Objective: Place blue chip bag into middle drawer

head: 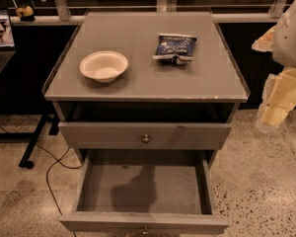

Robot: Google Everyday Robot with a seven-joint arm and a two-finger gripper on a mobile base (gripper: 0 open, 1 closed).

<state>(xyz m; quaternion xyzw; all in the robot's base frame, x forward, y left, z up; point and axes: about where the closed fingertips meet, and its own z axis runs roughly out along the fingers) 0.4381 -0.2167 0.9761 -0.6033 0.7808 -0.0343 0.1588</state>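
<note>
The blue chip bag (175,48) lies flat on the grey cabinet top (153,78), to the right of centre and towards the back. The middle drawer (143,189) is pulled wide open below the upper knobbed drawer (146,138). Its inside is bare, and its knob (146,229) shows at the frame's bottom edge. My gripper (272,113) hangs at the far right, beside the cabinet's right edge. It is above the level of the cabinet top and well clear of the bag. It holds nothing that I can see.
A white bowl (104,65) stands on the left of the cabinet top. The upper drawer juts out slightly. A laptop (0,38) sits on a stand at the far left, with a cable (49,177) running across the speckled floor. A railing (138,18) runs behind.
</note>
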